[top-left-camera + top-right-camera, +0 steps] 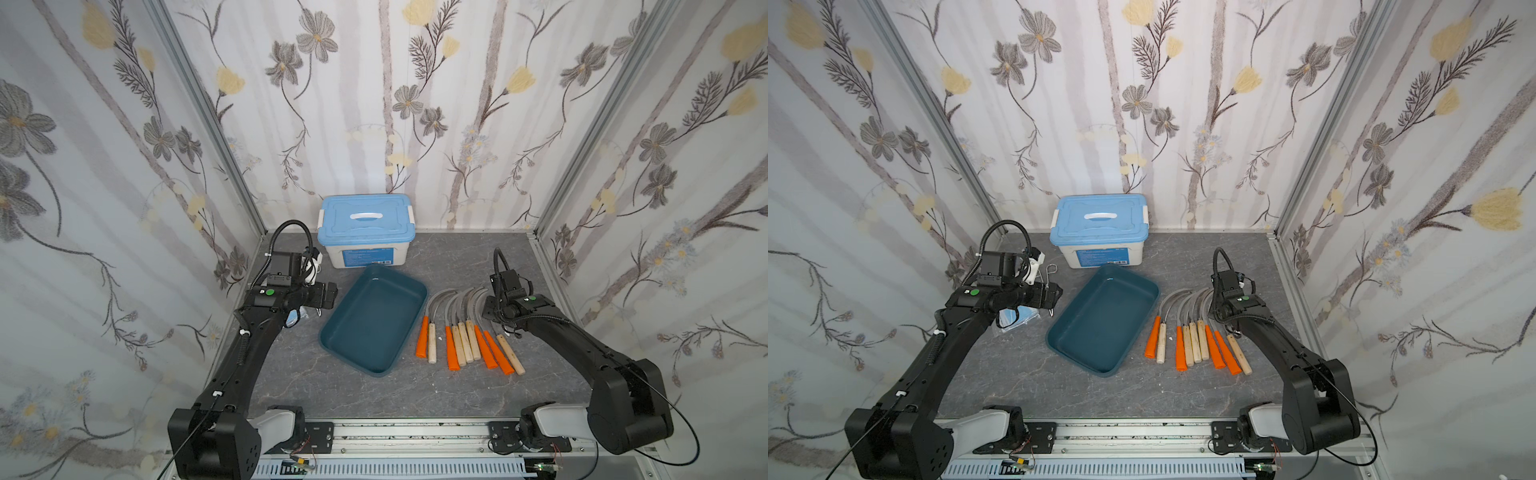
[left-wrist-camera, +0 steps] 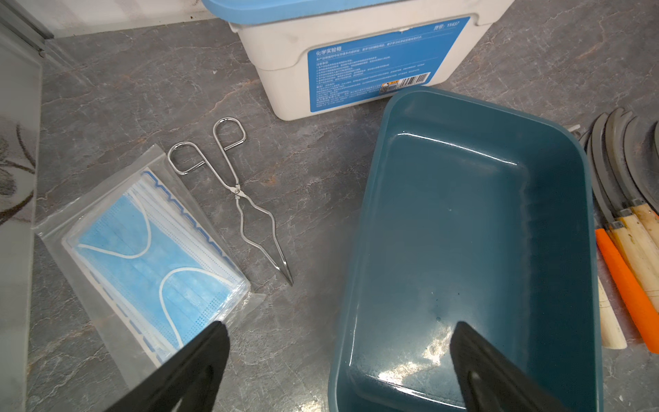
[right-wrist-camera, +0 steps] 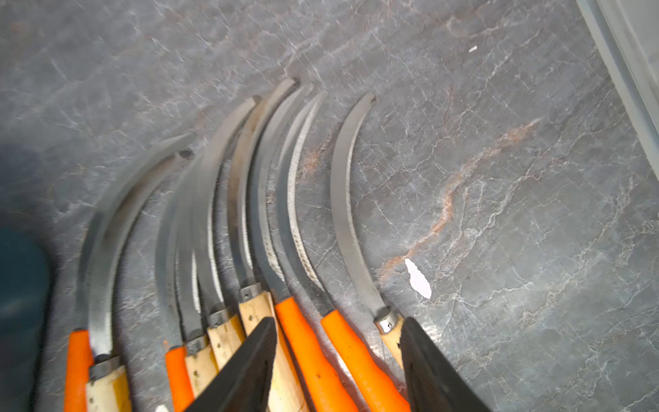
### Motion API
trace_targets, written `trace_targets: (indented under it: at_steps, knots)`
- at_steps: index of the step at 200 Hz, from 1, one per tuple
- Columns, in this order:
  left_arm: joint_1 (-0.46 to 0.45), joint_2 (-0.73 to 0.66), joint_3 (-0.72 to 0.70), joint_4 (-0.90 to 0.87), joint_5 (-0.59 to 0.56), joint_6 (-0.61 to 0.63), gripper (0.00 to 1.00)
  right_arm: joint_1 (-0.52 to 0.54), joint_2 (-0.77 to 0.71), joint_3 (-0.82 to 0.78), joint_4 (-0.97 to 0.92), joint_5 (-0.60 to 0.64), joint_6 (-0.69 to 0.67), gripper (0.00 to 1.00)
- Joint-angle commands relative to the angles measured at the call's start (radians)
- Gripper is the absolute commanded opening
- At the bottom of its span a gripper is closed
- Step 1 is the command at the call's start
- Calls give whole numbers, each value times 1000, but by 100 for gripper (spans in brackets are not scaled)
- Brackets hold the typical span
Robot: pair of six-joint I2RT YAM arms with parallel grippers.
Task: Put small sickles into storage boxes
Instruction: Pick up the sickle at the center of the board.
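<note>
Small sickles (image 1: 451,349) with curved grey toothed steel blades and orange plastic or pale wooden handles lie fanned in a row on the grey marble-veined tabletop (image 1: 353,395). Their handles point toward the robot and their blades arc away. None is in the tray yet, so I judge the task at its first pick.

Over the row's right end the right claw (image 3: 338,323) hangs open. Its black fingers straddle two orange handles, with a wooden one just beside the outer finger. I cannot tell whether anything is touched. The next move calls for settling on one handle and closing across it, because the neighbours lie touching and overlapped blades could drag along.

Just left of the row sits the dark teal rectangular plastic tray (image 1: 374,320), glossy, round-cornered and empty. At its left side the left claw (image 2: 340,324) hovers open, holding nothing. Near it lie thin wire metal tongs (image 2: 242,199) and a clear bag of blue face masks (image 2: 149,249).

Farthest back, against the wall, stands a white plastic box with a light-blue handled lid (image 1: 365,226), closed.
</note>
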State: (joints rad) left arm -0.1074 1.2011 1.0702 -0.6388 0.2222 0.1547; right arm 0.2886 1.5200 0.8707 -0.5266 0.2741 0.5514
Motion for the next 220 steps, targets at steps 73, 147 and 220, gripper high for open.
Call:
trace_targets:
  at_steps: [73,147,220]
  knots:
    - [-25,7,9,-3,6,6,100,-8,115,-42,24,-12,-39,59]
    - [-28,175,359,-242,-96,-38,100,-23,115,-50,74,-44,-39,59]
    - [-24,142,540,-463,-275,111,100,-75,7,-47,-26,-18,58,58]
